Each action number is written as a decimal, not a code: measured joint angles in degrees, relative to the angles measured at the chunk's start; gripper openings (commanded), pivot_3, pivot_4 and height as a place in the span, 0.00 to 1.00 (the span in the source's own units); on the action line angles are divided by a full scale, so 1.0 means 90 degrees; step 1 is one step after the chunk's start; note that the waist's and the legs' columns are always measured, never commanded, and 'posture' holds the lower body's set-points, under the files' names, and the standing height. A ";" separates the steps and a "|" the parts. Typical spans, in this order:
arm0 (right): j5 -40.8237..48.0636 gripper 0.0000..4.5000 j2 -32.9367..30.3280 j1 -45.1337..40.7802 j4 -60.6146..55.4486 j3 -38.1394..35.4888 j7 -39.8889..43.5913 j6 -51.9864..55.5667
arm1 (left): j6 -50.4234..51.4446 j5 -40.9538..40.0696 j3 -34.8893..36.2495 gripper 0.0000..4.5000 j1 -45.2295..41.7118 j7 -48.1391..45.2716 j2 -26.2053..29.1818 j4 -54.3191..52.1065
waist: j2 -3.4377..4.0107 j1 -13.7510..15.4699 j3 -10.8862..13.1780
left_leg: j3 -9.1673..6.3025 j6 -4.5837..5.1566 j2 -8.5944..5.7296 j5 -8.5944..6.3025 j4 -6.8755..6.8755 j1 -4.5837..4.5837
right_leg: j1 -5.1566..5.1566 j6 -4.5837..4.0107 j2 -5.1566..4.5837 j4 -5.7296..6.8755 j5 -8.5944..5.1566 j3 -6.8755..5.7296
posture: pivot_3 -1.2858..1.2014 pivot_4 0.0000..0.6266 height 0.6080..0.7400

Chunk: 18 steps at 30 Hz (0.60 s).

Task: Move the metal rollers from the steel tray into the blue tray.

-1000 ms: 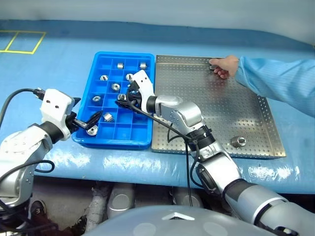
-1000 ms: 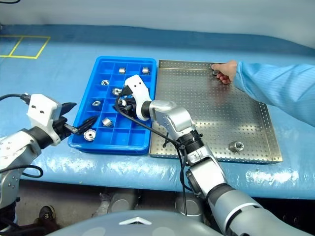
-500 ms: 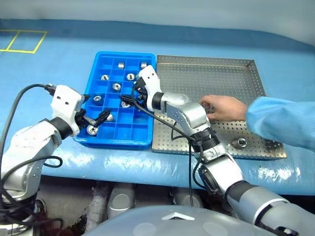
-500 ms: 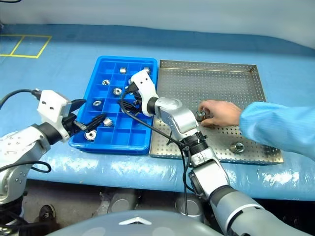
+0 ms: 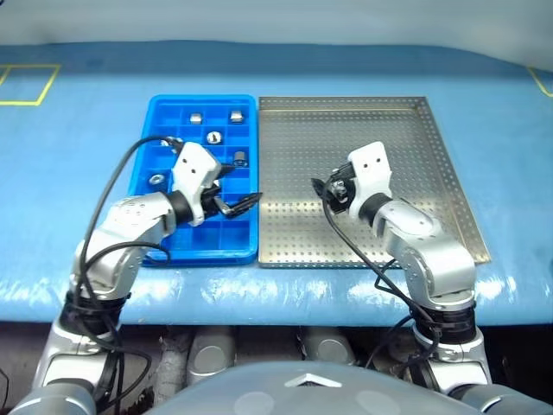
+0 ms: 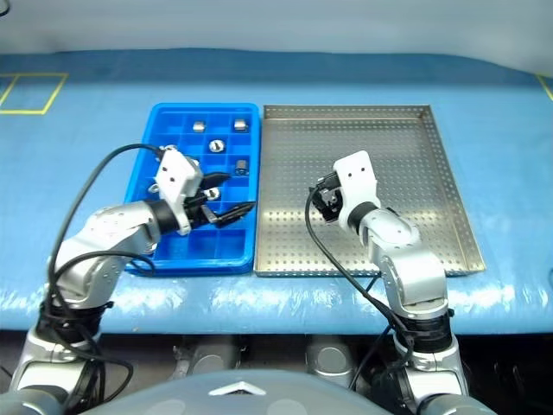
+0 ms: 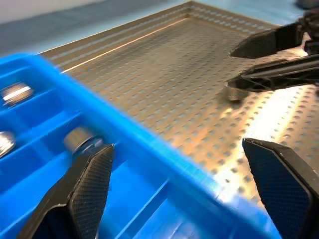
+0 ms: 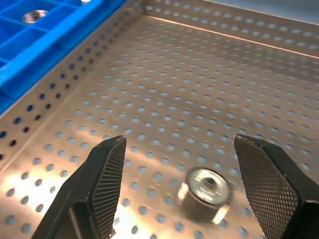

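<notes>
On the blue table [image 5: 69,130], our right gripper [image 8: 182,186], fingers apart, partly hides one roller [image 8: 204,194]; our left gripper [image 7: 192,186] also gapes.

The blue tray [image 7: 164,164] blurs in the left wrist view — its rollers [image 7: 79,139] perhaps three, edge-cropped.

Blue-covered table [image 5: 78,130], yellow floor-tape [image 5: 26,86]

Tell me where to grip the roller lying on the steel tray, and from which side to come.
Grip the roller across its round outer wall, one finger on each side. It seems to sit hole-up on the steel tray, nothing crowding it. Come down along the right end effector's present line; its open fingers already stand either side of it.
</notes>
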 measured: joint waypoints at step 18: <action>0.0523 0.80 0.0852 -0.0327 0.1575 -0.0455 -0.0040 -0.0423 | -0.0515 0.0423 -0.0453 1.00 -0.0334 -0.0632 -0.0173 0.0783 | 0.0002 -0.0316 0.0000 | 0.0003 0.0004 -0.0002 0.0000 0.0001 0.0004 | 0.0000 0.0006 0.0004 0.0011 -0.0002 0.0016 | 0.49 0.24 1.00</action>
